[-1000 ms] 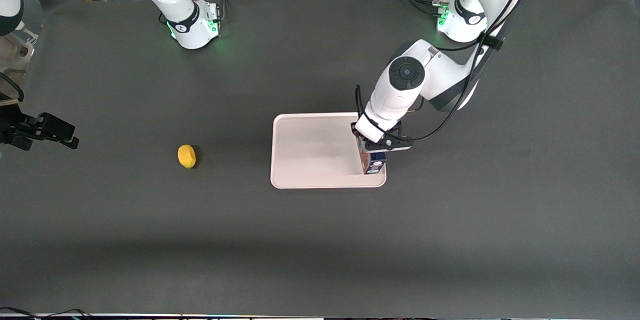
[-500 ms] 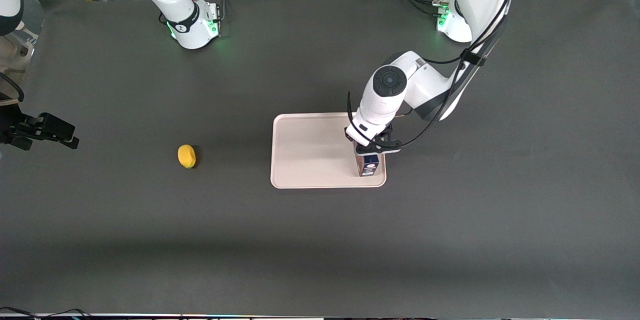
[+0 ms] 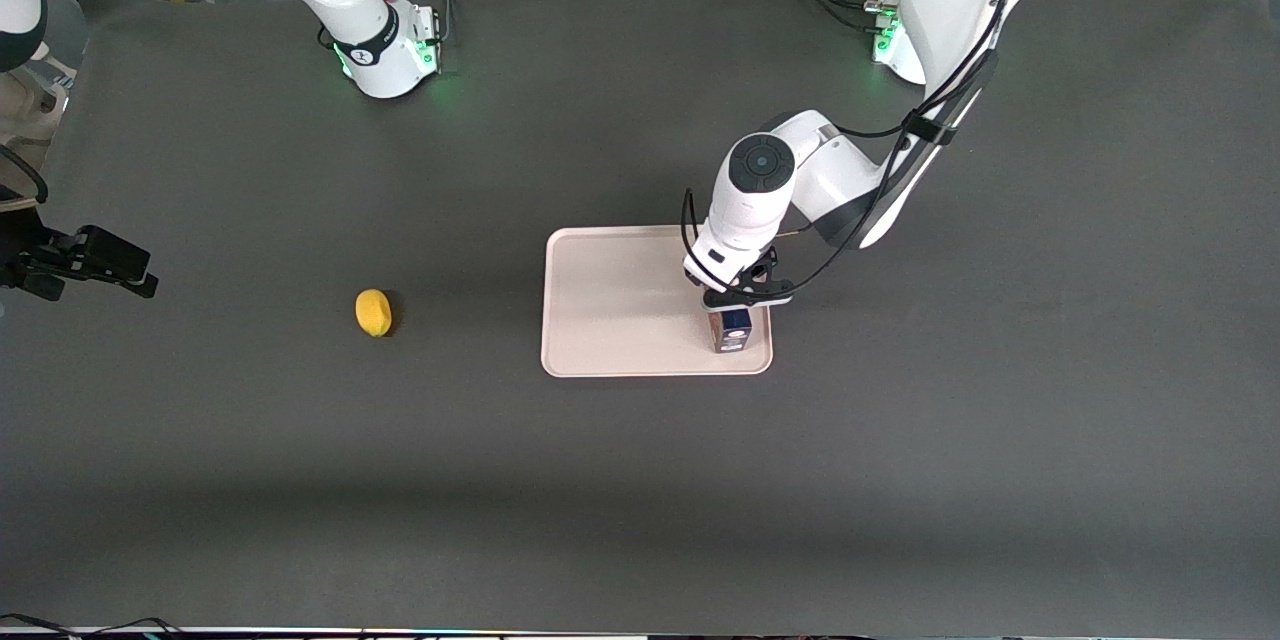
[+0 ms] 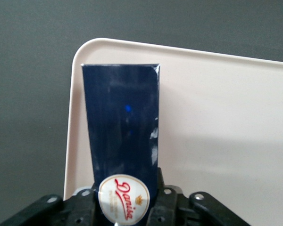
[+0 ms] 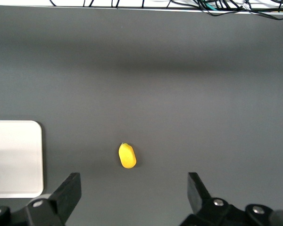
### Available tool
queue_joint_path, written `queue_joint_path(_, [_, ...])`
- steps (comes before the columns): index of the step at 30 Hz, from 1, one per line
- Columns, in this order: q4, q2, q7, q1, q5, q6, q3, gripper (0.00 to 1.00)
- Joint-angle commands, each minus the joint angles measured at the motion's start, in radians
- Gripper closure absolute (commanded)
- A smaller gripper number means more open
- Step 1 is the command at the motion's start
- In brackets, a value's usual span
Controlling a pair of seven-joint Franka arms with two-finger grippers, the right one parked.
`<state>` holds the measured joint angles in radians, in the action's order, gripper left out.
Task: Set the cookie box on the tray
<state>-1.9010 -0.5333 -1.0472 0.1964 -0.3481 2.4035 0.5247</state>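
Glossy navy cardboard, the slim upright cookie box (image 3: 732, 331) with its round white logo stands in the corner of the smooth, pale pink, round-cornered tray (image 3: 620, 305) nearest the working arm, the black gripper (image 3: 737, 301) clamped on its top, a yellow rounded lump (image 3: 373, 312) well apart on the matte dark table (image 3: 640, 480)

Robot lab: bench-mounted arms, cabling
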Motion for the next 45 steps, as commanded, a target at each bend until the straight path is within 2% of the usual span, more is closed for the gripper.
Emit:
queue_joint_path(1, [0.011,-0.016,-0.036,0.020,-0.038,0.003,-0.015,0.38])
queue_joint_path(4, [0.011,-0.017,-0.036,0.020,-0.045,0.009,-0.015,0.29])
queue_joint_path(5, [0.011,-0.017,-0.036,0.020,-0.045,0.012,-0.015,0.22])
queue_joint_path(6, [0.011,-0.017,-0.036,0.020,-0.045,0.012,-0.015,0.10])
queue_joint_path(7, [0.011,-0.019,-0.036,0.020,-0.045,0.014,-0.015,0.03])
queue_joint_path(8, [0.011,-0.019,-0.036,0.020,-0.045,0.016,-0.015,0.00])
queue_joint_path(21, [0.033,-0.004,-0.034,0.014,-0.042,0.006,-0.014,0.00])
queue_joint_path(32, [0.184,0.036,0.002,0.008,-0.012,-0.170,-0.006,0.00])
queue_joint_path(41, [0.215,0.159,0.216,-0.044,0.135,-0.288,-0.045,0.00])
queue_joint_path(45, [0.214,0.242,0.311,-0.100,0.166,-0.397,-0.049,0.00])
